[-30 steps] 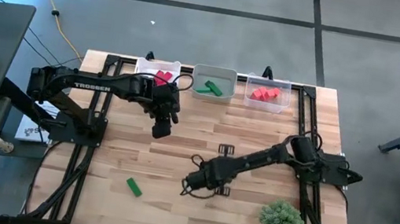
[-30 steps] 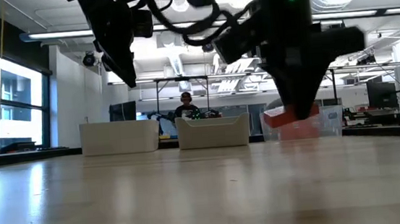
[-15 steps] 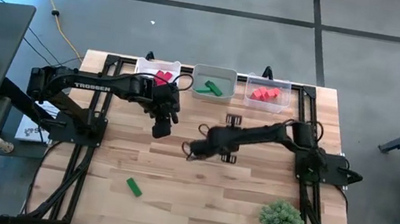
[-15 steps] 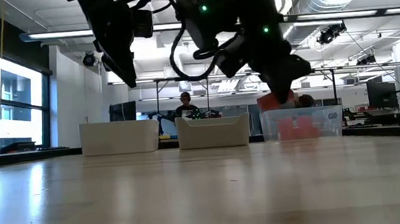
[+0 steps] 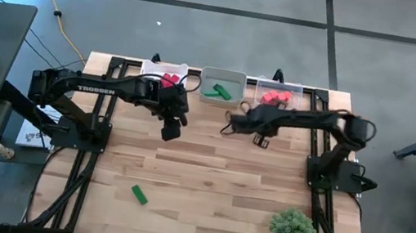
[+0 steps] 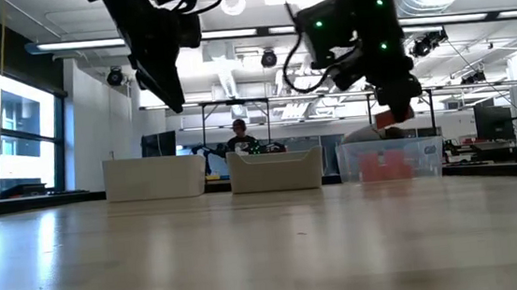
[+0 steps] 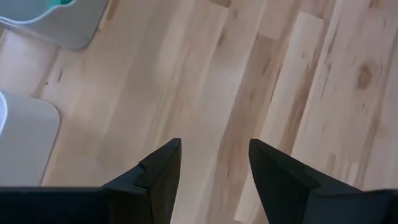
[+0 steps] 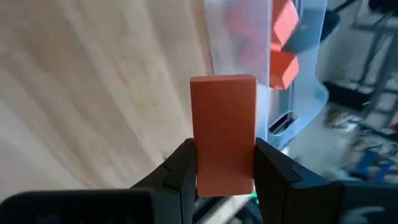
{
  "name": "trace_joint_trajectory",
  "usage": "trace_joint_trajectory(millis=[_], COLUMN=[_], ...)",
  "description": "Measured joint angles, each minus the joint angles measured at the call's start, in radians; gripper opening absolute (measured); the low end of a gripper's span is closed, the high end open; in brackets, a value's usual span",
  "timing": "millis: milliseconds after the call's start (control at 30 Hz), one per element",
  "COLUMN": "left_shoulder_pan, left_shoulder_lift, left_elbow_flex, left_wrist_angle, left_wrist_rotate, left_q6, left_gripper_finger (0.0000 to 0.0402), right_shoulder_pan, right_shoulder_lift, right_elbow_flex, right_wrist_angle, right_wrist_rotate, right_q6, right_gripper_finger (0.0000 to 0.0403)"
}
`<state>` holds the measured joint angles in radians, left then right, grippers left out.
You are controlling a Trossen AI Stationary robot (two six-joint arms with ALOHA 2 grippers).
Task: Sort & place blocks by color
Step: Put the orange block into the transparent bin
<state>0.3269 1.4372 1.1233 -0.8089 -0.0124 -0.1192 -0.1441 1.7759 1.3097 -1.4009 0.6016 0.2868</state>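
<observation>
high view: we see the right end effector [image 5: 229, 125] over the surface [image 5: 207, 174] just in front of the three bins, directly in front of the coral bin [image 5: 280, 98]; the coral bin lies straight behind it. the left end effector [image 5: 170, 131] hovers near the red bin [image 5: 163, 78]. a loose green block [image 5: 138, 195] lies well apart at the front left, nearer the left arm. a plant [image 5: 292, 231] stands at the front right, out of the way.

low view: right end effector carries a coral block [image 6: 389, 116] above the coral bin's rim height.

left wrist view: fingers [image 7: 160, 171] spread, nothing between them.

right wrist view: right end effector clenched on the coral block, long axis along the fingers, coral bin just ahead.
</observation>
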Motion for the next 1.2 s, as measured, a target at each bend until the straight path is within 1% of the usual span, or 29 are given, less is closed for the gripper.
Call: trace_joint_trajectory(millis=[233, 367, 467, 633, 800, 900, 1067, 1200], left_shoulder_pan=[0.035, 0.056, 0.073, 0.100, 0.123, 0.139, 0.161, 0.179], left_shoulder_lift=[0.000, 0.000, 0.000, 0.000, 0.000, 0.000, 0.000, 0.000], left_elbow_flex=[0.000, 0.000, 0.000, 0.000, 0.000, 0.000, 0.000, 0.000], left_wrist_angle=[0.028, 0.064, 0.098, 0.139, 0.156, 0.155, 0.154, 0.154], left_wrist_rotate=[0.000, 0.000, 0.000, 0.000, 0.000, 0.000, -0.002, -0.003], left_q6=[0.000, 0.000, 0.000, -0.003, -0.008, -0.008, -0.008, -0.008], left_gripper_finger=[0.0179, 0.0179, 0.0179, 0.0179, 0.0179, 0.0179, 0.0179, 0.0179], right_shoulder_pan=[-0.168, -0.273, -0.356, -0.469, -0.566, -0.613, -0.676, -0.711], right_shoulder_lift=[-0.203, -0.287, -0.330, -0.343, -0.343, -0.343, -0.334, -0.295], right_elbow_flex=[-0.183, -0.241, -0.266, -0.263, -0.262, -0.262, -0.262, -0.261], right_wrist_angle=[0.153, 0.267, 0.365, 0.496, 0.646, 0.714, 0.794, 0.816], right_wrist_rotate=[-0.008, -0.014, -0.058, -0.118, -0.245, -0.288, -0.353, -0.414], right_q6=[-0.016, -0.063, -0.115, -0.178, -0.192, -0.181, -0.140, -0.127], right_gripper_finger=[0.0099, 0.0099, 0.0099, 0.0099, 0.0099, 0.0099, 0.0099, 0.0099])
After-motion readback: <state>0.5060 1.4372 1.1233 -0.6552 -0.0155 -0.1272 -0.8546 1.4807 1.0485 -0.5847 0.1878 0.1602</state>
